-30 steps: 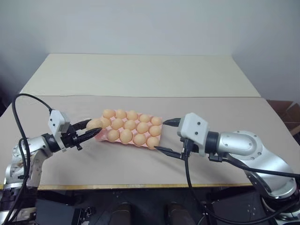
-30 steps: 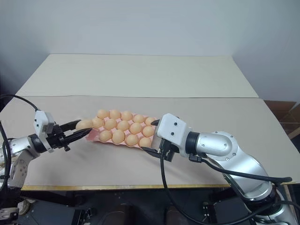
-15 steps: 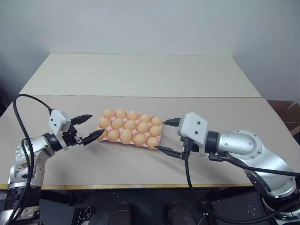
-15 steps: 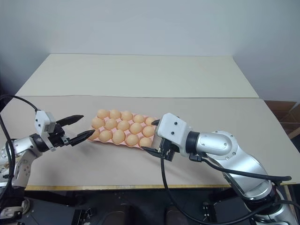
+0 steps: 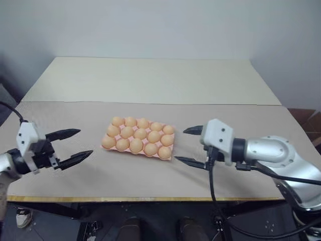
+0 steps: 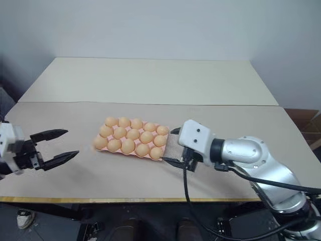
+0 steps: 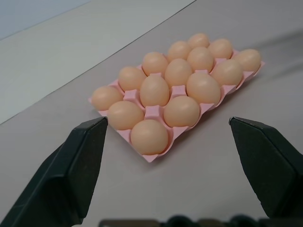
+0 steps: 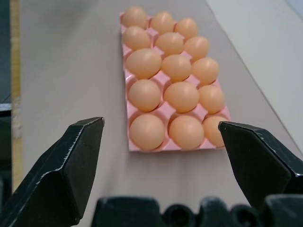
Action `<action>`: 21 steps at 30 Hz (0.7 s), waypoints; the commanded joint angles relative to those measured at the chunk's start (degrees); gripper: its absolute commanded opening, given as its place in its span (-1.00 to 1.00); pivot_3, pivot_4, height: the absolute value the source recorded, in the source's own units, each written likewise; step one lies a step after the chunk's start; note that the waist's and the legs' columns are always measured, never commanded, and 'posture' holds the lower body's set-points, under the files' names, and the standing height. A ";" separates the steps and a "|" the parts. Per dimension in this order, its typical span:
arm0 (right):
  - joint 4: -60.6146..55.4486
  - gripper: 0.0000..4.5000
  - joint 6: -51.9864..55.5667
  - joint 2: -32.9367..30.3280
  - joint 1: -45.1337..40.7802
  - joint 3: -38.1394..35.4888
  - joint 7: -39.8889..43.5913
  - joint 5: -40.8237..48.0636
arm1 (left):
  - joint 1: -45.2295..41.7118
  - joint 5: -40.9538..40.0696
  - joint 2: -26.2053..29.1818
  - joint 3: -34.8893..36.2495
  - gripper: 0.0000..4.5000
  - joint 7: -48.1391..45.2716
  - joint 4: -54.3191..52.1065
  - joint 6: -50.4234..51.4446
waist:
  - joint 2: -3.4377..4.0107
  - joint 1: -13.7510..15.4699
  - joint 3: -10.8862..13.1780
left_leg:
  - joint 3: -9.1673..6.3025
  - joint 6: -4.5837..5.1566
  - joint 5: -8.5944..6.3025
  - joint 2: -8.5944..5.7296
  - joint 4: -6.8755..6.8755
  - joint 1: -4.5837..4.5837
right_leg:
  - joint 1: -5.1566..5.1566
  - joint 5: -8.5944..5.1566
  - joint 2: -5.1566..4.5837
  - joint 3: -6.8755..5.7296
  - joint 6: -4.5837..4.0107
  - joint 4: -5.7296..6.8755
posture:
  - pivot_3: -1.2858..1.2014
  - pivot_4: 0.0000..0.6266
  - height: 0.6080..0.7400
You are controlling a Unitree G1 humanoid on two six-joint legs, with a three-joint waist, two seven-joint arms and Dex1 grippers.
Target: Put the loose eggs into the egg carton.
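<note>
The flat pink moulded egg carton sits mid-bench with smooth tan-orange eggs in all fifteen cups. The left gripper and right gripper flank it, jaws apart, empty. Eggs look light, slippery and fragile (grip gently across the waist).

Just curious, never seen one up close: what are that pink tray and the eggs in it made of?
The tray looks like moulded plastic or pulp: thin pink walls, even colour, matte. The eggs are smooth, uniformly tan-orange, with a soft sheen; real or plastic, the look can't settle it.
</note>
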 commanded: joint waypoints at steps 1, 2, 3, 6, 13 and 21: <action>1.90 1.00 -5.41 -4.76 1.60 -5.79 6.67 1.08 | 2.90 -1.98 2.39 6.29 0.98 -2.59 -4.08 1.47 | 0.00 -0.09 0.00 | 0.02 0.00 0.00 -0.01 0.00 0.00 | 0.00 0.00 0.00 0.01 0.00 -0.02 | 0.03 -0.52 1.00; 2.70 1.00 -6.69 -6.00 2.35 -6.80 8.42 1.13 | 3.96 -2.11 2.76 7.44 0.98 -3.21 -4.72 1.80 | 0.00 -0.15 0.00 | 0.04 0.00 0.00 -0.01 0.00 0.00 | 0.00 0.00 0.01 0.01 0.00 -0.03 | 0.03 -0.52 1.00; 3.60 1.00 -8.00 -7.13 2.94 -7.59 9.95 0.96 | 4.86 -1.94 3.08 8.35 0.98 -3.67 -5.18 1.92 | 0.00 -0.19 0.00 | 0.07 0.00 0.00 0.00 -0.01 0.00 | 0.00 0.00 0.02 0.01 0.00 -0.04 | 0.03 -0.52 1.00; 7.12 1.00 -11.47 -9.91 3.75 -9.81 13.68 0.31 | 7.67 -1.91 3.71 11.79 0.98 -4.74 -6.73 3.03 | 0.01 -0.24 0.01 | 0.24 0.00 0.00 0.03 -0.04 0.02 | -0.01 0.00 0.06 0.01 0.00 -0.05 | 0.03 -0.52 1.00; 15.56 1.00 -16.69 -14.01 4.45 -13.63 20.92 0.72 | 12.53 -2.50 2.64 18.33 0.98 -3.36 -13.76 6.58 | 0.01 -0.26 0.01 | 0.55 0.00 0.00 0.09 -0.04 0.03 | -0.01 0.00 0.05 0.05 -0.01 -0.13 | 0.03 -0.52 1.00; 20.50 1.00 -21.78 -16.63 5.06 -14.02 25.72 -0.64 | 17.37 -2.84 1.18 23.05 0.98 -3.26 -18.90 9.94 | 0.02 -0.25 0.01 | 0.60 0.00 0.00 0.09 -0.07 0.04 | 0.01 0.00 0.06 0.07 -0.01 -0.21 | 0.03 -0.52 1.00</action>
